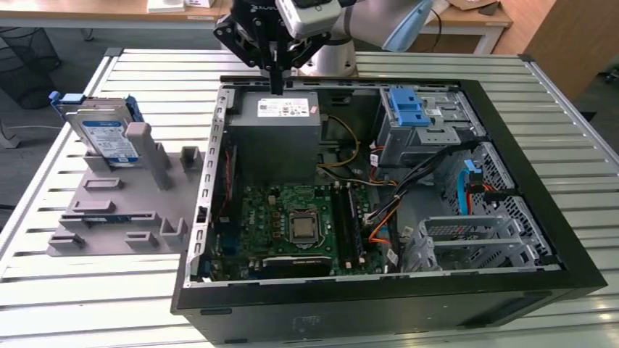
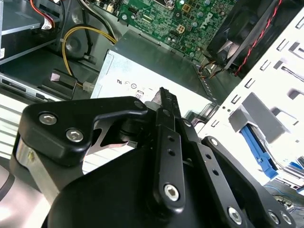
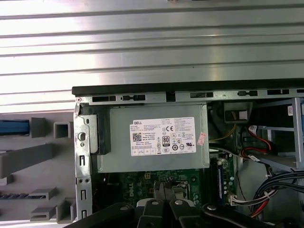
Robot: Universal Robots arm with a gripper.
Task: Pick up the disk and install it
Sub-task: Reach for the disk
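Slatted table [image 1: 97,304] bears computer case [image 1: 387,299], grey fixture [image 1: 116,217]

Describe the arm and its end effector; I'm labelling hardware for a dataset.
The arm is silver-grey and tubular with a light-blue joint cap. Its end effector is matte black: hinged link bars with silver screw heads, tapering to a narrow tip.

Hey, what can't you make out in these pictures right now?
- Disk: exterior view, partly hidden by the rack's posts.
- Power supply: second wrist view, the hand covers most of its label.
- Motherboard: first wrist view, the hand hides part of it and the picture's edge cuts it off.
- Rack: first wrist view, cut off by the edge.
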